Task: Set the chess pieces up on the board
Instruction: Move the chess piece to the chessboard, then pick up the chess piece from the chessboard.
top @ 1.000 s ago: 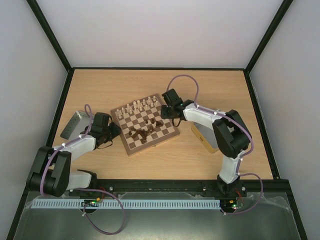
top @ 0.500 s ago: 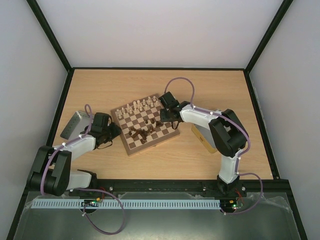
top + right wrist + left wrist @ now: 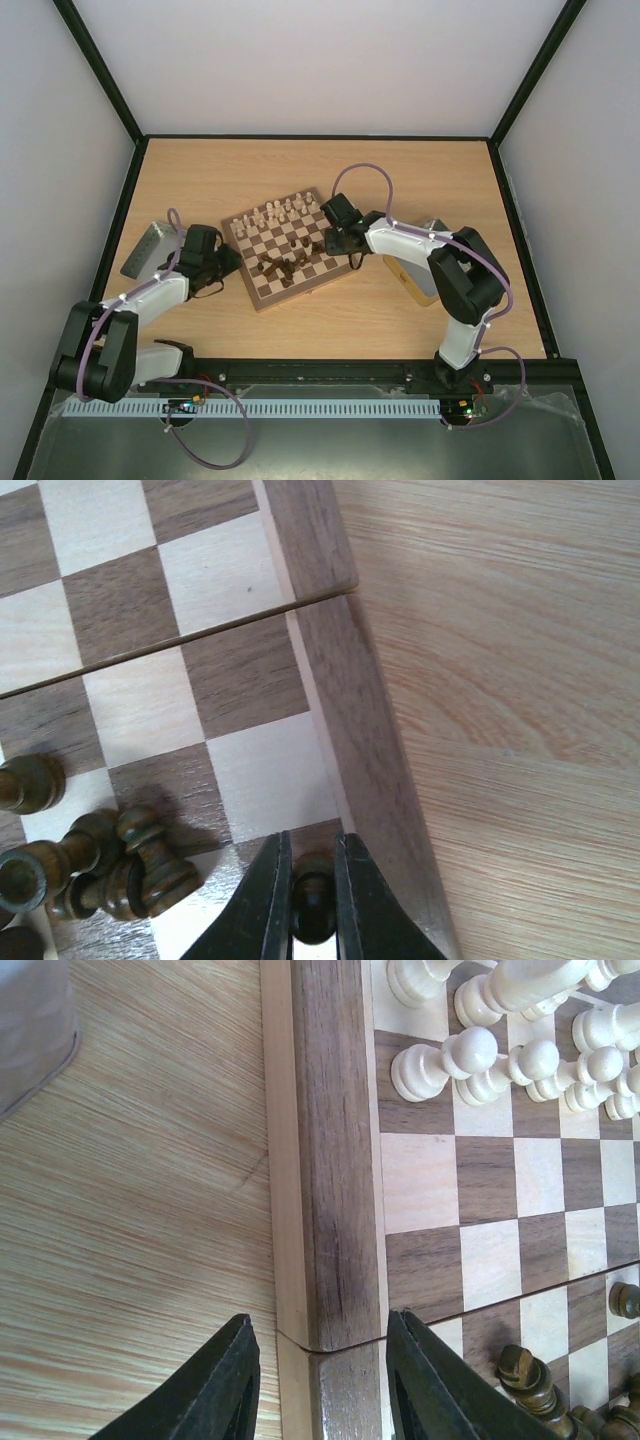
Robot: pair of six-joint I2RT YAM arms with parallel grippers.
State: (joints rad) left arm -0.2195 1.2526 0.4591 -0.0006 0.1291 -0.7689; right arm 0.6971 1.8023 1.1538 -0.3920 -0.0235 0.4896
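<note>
The board lies in the middle of the table. Cream chess pieces stand along its far edge; they show in the left wrist view. Dark brown pieces lie jumbled near the board's near side, and several show in the right wrist view. My right gripper is shut on a dark brown piece over the board's right edge squares. My left gripper is open and empty, its fingers straddling the board's left border.
A silver metal tray lies at the left of the table, behind my left arm. A tan box lies right of the board under my right arm. The wooden table is walled by black-framed white panels.
My right gripper has moved toward the near side, from the board's far right corner to its right edge. The left arm has hardly moved.
</note>
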